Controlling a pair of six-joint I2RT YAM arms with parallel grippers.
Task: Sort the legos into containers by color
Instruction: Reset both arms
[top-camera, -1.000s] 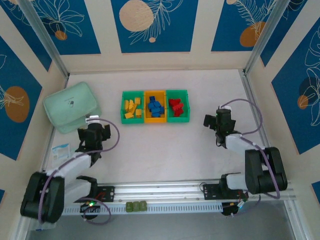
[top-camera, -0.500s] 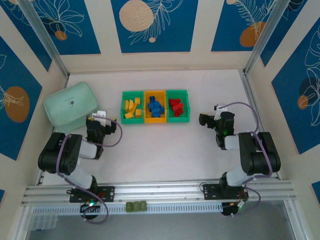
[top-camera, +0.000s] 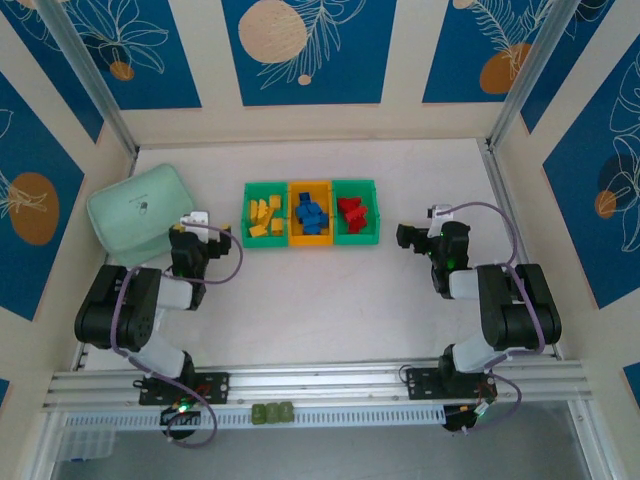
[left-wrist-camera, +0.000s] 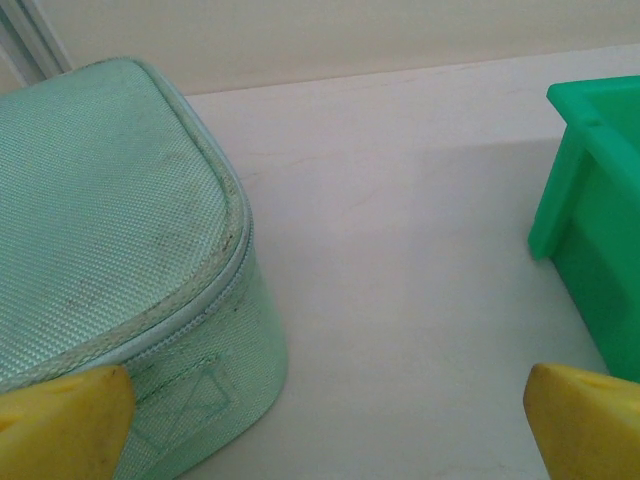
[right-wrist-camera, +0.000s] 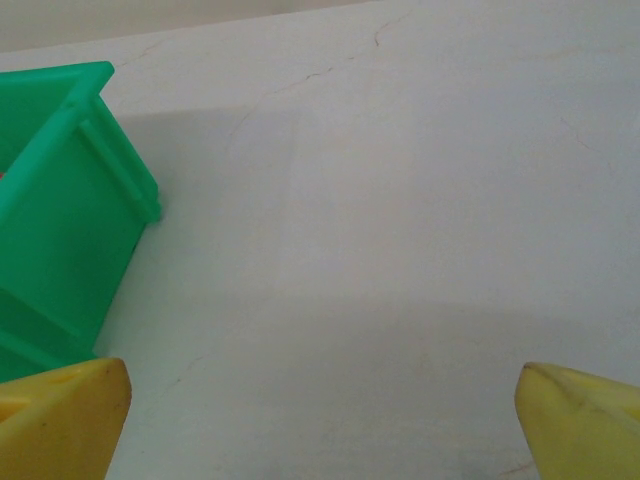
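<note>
Trouble, if it comes, would come from me rather than from the legos (top-camera: 311, 215). Every brick I can make out lies in the bins (top-camera: 310, 242): yellow in the left green one, blue in the orange middle one, red in the right green one. From that I judge the sorting done, or close to it.

My left gripper (top-camera: 190, 235) hangs spread wide and empty between the bag (top-camera: 140, 212) and the left bin. In my left wrist view the bag's corner sits just beside one fingertip and the bin's wall is near the other. My right gripper (top-camera: 412, 237) is splayed as wide and carries nothing, a little to the right of the red bin.

With fingers this far apart, a careless sideways swing could clip a bin wall. The three bins are joined, so one knock would likely shove the whole row. The blue heap looks tall enough for a jolt to toss a brick into a neighbour's colour. On my left, a fingertip could catch the bag's fabric and drag it into the bins.
</note>
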